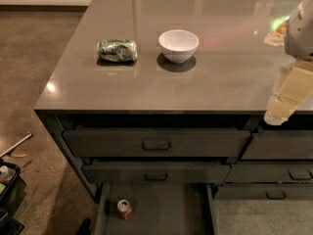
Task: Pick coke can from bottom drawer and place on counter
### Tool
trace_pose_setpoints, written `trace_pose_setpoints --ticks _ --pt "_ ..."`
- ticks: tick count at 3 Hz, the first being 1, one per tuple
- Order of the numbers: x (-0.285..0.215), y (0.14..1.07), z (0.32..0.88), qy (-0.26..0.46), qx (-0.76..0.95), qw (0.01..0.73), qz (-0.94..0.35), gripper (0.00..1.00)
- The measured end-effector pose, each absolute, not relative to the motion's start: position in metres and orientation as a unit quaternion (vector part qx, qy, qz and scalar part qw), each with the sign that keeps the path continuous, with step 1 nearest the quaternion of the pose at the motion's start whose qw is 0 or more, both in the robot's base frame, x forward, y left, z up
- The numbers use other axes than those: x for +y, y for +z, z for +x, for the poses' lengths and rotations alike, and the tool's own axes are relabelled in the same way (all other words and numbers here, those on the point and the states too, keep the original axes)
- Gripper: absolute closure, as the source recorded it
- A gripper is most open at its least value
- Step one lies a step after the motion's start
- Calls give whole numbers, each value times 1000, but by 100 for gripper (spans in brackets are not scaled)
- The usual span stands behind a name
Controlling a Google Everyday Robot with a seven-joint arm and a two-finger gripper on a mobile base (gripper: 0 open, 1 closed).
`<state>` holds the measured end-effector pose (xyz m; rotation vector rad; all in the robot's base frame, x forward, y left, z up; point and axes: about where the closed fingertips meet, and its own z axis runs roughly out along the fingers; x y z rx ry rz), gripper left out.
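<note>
The coke can point(124, 208) is small and red-orange with a silver top. It stands in the front left part of the open bottom drawer point(166, 212). The counter point(161, 87) is a glossy grey-brown slab over the dark cabinet. My gripper point(283, 105) hangs at the right edge of the view, over the counter's front right edge, far from the can. Its pale fingers point down and to the left.
A green-and-silver can point(117, 51) lies on its side on the counter. A white bowl point(178, 45) stands to its right. Two shut drawers with rectangular handles point(156, 145) sit above the open one. Dark objects point(7, 185) rest on the floor at left.
</note>
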<state>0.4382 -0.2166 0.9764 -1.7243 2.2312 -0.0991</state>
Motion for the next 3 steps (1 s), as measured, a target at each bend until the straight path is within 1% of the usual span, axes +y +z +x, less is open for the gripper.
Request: trace_pose_setpoints --ticks 1,2,3 --pt "-216 978 438 -37 780 163 -603 0" --pt "-213 955 419 -9 776 185 -603 0" --pt "-190 907 392 41 754 233 -613 0"
